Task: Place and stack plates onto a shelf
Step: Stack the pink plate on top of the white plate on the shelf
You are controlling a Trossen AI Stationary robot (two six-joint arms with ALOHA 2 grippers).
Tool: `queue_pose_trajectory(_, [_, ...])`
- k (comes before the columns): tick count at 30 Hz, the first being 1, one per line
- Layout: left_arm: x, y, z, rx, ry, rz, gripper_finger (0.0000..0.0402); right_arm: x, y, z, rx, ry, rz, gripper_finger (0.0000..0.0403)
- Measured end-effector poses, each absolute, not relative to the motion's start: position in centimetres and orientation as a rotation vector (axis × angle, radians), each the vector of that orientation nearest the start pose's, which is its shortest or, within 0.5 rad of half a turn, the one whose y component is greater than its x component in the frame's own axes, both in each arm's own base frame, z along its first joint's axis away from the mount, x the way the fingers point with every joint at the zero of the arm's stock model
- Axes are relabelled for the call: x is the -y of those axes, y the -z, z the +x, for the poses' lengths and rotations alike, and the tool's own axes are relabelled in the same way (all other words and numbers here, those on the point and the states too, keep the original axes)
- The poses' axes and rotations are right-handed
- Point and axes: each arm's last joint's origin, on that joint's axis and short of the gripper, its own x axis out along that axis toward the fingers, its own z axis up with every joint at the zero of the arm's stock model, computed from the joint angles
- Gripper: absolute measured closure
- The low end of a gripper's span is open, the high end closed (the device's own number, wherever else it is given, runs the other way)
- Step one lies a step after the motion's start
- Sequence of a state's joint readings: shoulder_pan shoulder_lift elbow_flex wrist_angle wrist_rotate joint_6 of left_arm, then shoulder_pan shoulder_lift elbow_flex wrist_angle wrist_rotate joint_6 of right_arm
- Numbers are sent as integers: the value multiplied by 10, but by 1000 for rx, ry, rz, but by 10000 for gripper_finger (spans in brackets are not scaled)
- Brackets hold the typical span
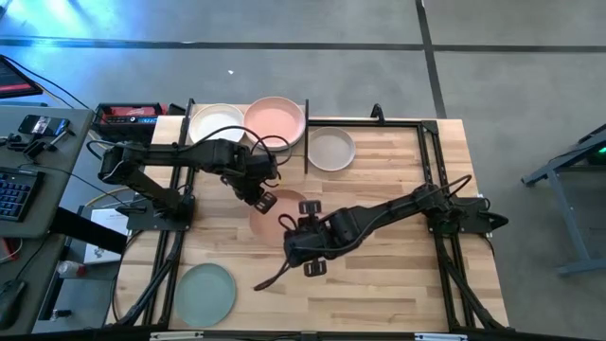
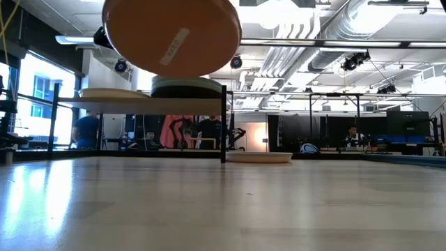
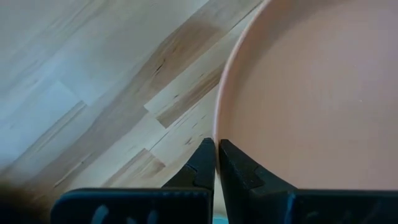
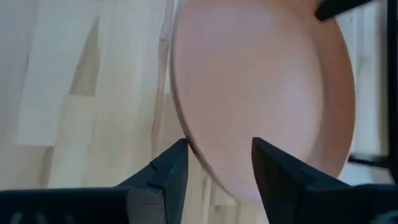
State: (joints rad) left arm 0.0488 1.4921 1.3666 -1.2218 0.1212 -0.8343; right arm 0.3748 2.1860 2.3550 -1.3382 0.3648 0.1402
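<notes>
A terracotta plate (image 1: pixel 280 216) hangs above the middle of the table; the low view shows its underside (image 2: pixel 171 35) with a label, tilted. My left gripper (image 1: pixel 265 199) is shut on its left rim. My right gripper (image 4: pixel 217 163) is open, its fingers standing on either side of the opposite rim. The shelf (image 2: pixel 139 102) stands at the far edge and carries a white plate (image 1: pixel 218 123) and a pink plate (image 1: pixel 275 121). A beige plate (image 1: pixel 331 149) rests flat on the table right of the shelf. A sage green plate (image 1: pixel 204 292) lies near left. My left gripper pinches the terracotta plate's rim (image 3: pixel 215 127) between its two shut fingers, on the side toward the table's left. The fingers slant steeply down from above. The plate is lifted clear of the table and tilted.
The shelf's black upright (image 2: pixel 223 122) stands between the shelf and the beige plate (image 2: pixel 258 157). A desk with a keyboard and gear (image 1: pixel 28 161) lies left of the table. Bare wood lies near right (image 1: pixel 398 275).
</notes>
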Motion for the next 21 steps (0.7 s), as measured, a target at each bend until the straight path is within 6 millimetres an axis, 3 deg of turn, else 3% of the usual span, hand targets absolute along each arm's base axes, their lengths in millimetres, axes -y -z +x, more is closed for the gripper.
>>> queue_pose_trajectory(10, [-17, -301, 271, -1298, -484, -779, 401, -151, -331, 406, -1153, 125, -135, 251])
queue_pose_trajectory(21, [-26, -300, 265, -1341, -490, -746, 401, -148, -329, 399, -1227, 193, -89, 251])
